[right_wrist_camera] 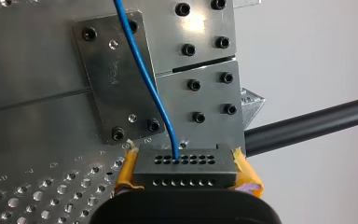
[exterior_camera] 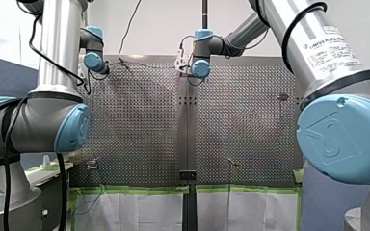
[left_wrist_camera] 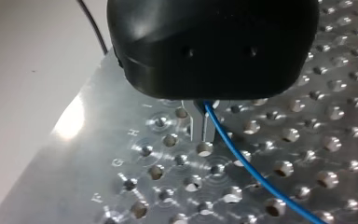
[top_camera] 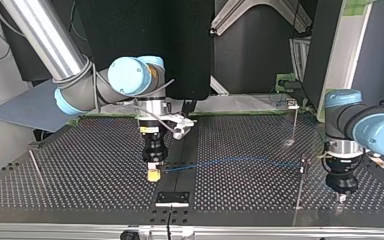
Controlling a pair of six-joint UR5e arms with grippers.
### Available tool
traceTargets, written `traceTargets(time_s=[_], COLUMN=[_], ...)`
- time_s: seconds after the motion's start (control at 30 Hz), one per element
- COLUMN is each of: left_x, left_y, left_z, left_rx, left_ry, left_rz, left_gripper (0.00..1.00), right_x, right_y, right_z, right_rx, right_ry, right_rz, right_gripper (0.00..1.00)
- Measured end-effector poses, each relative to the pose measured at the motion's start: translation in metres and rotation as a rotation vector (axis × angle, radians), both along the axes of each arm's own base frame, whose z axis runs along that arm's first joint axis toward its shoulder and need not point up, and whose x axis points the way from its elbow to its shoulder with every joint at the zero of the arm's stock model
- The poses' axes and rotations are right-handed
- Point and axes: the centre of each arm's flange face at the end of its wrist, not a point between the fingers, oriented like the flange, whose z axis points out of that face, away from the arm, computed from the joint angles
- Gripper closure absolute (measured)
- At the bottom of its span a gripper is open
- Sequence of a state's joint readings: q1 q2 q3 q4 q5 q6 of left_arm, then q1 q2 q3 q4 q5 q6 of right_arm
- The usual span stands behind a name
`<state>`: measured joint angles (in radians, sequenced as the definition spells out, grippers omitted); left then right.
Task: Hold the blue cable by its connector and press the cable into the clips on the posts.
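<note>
The thin blue cable (top_camera: 230, 162) runs low over the perforated table (top_camera: 80, 165) between my two grippers. In the right wrist view a black multi-hole connector (right_wrist_camera: 184, 165) sits between yellow pads (right_wrist_camera: 247, 175), with my right gripper (right_wrist_camera: 184, 173) shut on it and the blue cable (right_wrist_camera: 142, 70) leaving its top row. At the top view's left that right gripper (top_camera: 153, 172) hangs just left of the table's middle seam. My left gripper (left_wrist_camera: 203, 128) has its metal fingers shut on the cable (left_wrist_camera: 251, 170). It stands at the top view's right (top_camera: 341, 196), beside a thin post (top_camera: 300, 182) that the cable reaches.
A second thin post (top_camera: 294, 125) stands further back at the top view's right, and a third (top_camera: 35, 167) leans at its left. A small black plate (top_camera: 172, 198) is bolted at the seam near the table's edge. A dark rod (right_wrist_camera: 307, 123) crosses beyond the table in the right wrist view.
</note>
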<state>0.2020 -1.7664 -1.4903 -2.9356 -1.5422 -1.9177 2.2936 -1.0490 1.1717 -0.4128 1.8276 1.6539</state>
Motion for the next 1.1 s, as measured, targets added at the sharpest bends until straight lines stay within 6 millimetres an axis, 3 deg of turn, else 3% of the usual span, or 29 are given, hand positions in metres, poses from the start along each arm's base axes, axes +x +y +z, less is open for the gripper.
traceTargets(time_s=[0.2, 0.23, 0.5, 0.57, 0.6, 0.63, 0.8, 0.83, 0.87, 0.9, 0.97, 1.0, 1.03, 1.1], left_x=[-0.007, -0.009, -0.033, -0.037, -0.039, -0.041, -0.045, -0.045, -0.045, -0.045, -0.045, -0.045, -0.045, -0.046], left_y=[-0.003, -0.004, -0.006, -0.008, -0.008, -0.009, -0.012, -0.013, -0.013, -0.014, -0.015, -0.017, -0.018, -0.019], left_z=[-0.003, -0.001, 0.01, 0.008, 0.007, 0.004, -0.006, -0.007, -0.007, -0.007, -0.008, -0.008, -0.008, -0.009], left_rx=[0.041, 0.05, 0.084, 0.085, 0.086, 0.084, 0.062, 0.06, 0.06, 0.061, 0.064, 0.065, 0.066, 0.064], left_ry=[0.056, 0.064, 0.115, 0.131, 0.138, 0.146, 0.167, 0.168, 0.168, 0.168, 0.169, 0.17, 0.172, 0.179], left_rz=[0.007, 0.011, 0.05, 0.051, 0.05, 0.048, 0.036, 0.031, 0.027, 0.021, 0.004, -0.004, -0.012, -0.02], left_gripper=[1.0, 0.92, 0.95, 0.85, 0.85, 0.77, 0.7, 0.64, 0.5, 0.5, 0.14, 0.14, 0.0, 0.0], right_x=[0.002, 0.002, 0.004, 0.004, 0.004, 0.005, 0.005, 0.005, 0.005, 0.005, 0.005, 0.006, 0.006, 0.007], right_y=[0.002, 0.002, 0.003, 0.003, 0.003, 0.003, 0.004, 0.004, 0.004, 0.004, 0.004, 0.005, 0.005, 0.005], right_z=[-0.001, -0.001, -0.003, -0.004, -0.004, -0.004, -0.005, -0.005, -0.005, -0.005, -0.005, -0.006, -0.006, -0.006], right_rx=[0.001, 0.001, 0.004, 0.004, 0.005, 0.004, 0.006, 0.006, 0.007, 0.007, 0.007, 0.007, 0.007, 0.008], right_ry=[0.002, 0.003, 0.005, 0.006, 0.006, 0.006, 0.008, 0.008, 0.009, 0.009, 0.009, 0.009, 0.01, 0.01], right_rz=[0.006, 0.007, 0.011, 0.011, 0.012, 0.012, 0.014, 0.014, 0.015, 0.015, 0.016, 0.017, 0.017, 0.018], right_gripper=[1.0, 1.0, 1.0, 1.0, 1.0, 1.0, 1.0, 1.0, 1.0, 1.0, 1.0, 1.0, 1.0, 1.0])
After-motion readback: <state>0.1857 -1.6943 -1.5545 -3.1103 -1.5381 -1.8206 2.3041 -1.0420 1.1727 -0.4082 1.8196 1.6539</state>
